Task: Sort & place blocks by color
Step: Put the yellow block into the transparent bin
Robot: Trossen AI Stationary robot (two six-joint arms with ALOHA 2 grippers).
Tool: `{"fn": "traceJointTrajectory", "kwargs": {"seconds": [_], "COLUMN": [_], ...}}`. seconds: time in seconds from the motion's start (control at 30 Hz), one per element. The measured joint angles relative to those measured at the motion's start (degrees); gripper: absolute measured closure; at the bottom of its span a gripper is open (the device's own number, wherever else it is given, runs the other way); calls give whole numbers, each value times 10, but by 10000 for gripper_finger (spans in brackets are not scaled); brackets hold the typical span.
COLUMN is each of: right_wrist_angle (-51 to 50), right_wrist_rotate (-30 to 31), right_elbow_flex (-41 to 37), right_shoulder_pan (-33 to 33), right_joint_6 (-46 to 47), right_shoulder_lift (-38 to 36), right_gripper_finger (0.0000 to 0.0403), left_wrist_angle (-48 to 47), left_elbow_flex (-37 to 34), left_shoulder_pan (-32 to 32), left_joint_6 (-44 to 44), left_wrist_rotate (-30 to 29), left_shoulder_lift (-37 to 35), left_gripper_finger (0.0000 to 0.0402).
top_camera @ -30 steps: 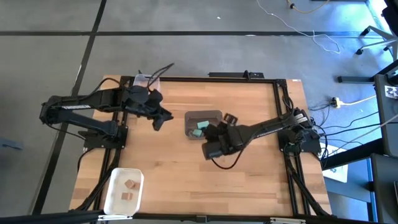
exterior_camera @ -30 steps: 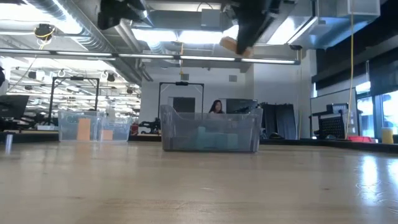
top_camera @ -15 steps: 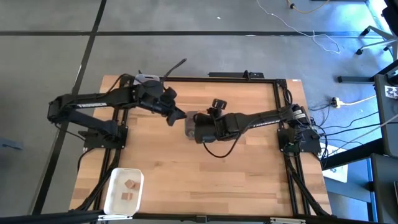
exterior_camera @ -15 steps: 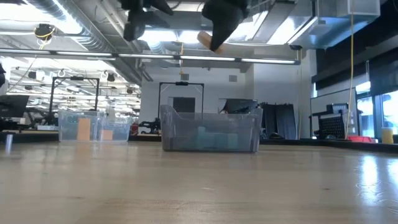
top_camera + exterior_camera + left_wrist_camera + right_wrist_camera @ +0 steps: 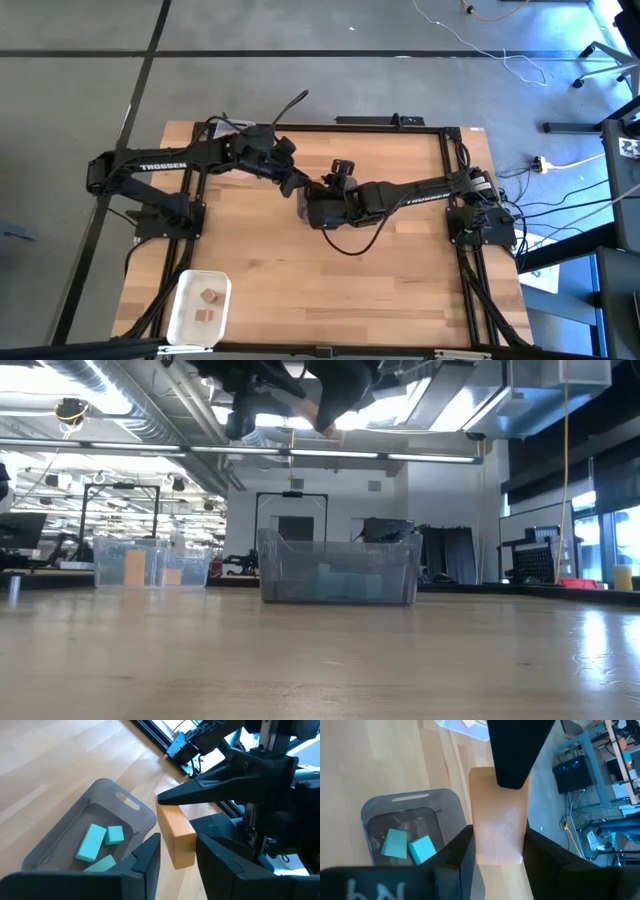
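Note:
My right gripper [image 5: 497, 847] is shut on an orange block [image 5: 497, 815] high above the grey bin [image 5: 107, 787], which holds teal blocks [image 5: 91, 842]. In the high view the right gripper [image 5: 312, 200] reaches in from the table's right and meets my left gripper [image 5: 297, 186] over the middle. My left gripper [image 5: 178, 851] is open, its fingers on either side of the block's [image 5: 176, 836] free end. The low view shows only a sliver of the block [image 5: 323, 422] under the arms at the top edge. My right gripper pinches the orange block between its two fingers at the block's near end [image 5: 497, 857]. The block sticks out forward past the fingers and is lifted clear above the grey bin. My left gripper's fingers [image 5: 147, 857] flank the block's free end [image 5: 182, 860]; whether they touch it I cannot tell.
A clear bin with orange blocks [image 5: 150, 563] stands at the table's far left [image 5: 235, 128]. A white bin with tan blocks [image 5: 198, 305] sits by the near left corner. The grey bin [image 5: 340, 575] stands mid-table. Black frame rails border the table.
My right gripper carried the orange block from near the table's middle toward the far left, ending over the grey bin. My left gripper swung toward the table's right and came up to the block, its fingers now around the free end.

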Motion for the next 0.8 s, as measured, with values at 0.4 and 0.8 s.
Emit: {"fn": "traceJointTrajectory", "kwargs": {"seconds": [0.4, 0.8], "right_wrist_angle": [42, 38], "right_wrist_rotate": [-2, 7], "right_elbow_flex": [0, 0], "right_shoulder_pan": [-1, -2], "right_joint_6": [-43, -41], "right_shoulder_lift": [0, 0], "right_gripper_finger": [272, 272], "left_wrist_angle": [7, 7], "left_elbow_flex": [0, 1], "left_shoulder_pan": [-6, -10], "left_joint_6": [2, 20], "left_wrist_rotate": [-11, -66], "left_shoulder_lift": [12, 25], "left_gripper_finger": [287, 354]}}
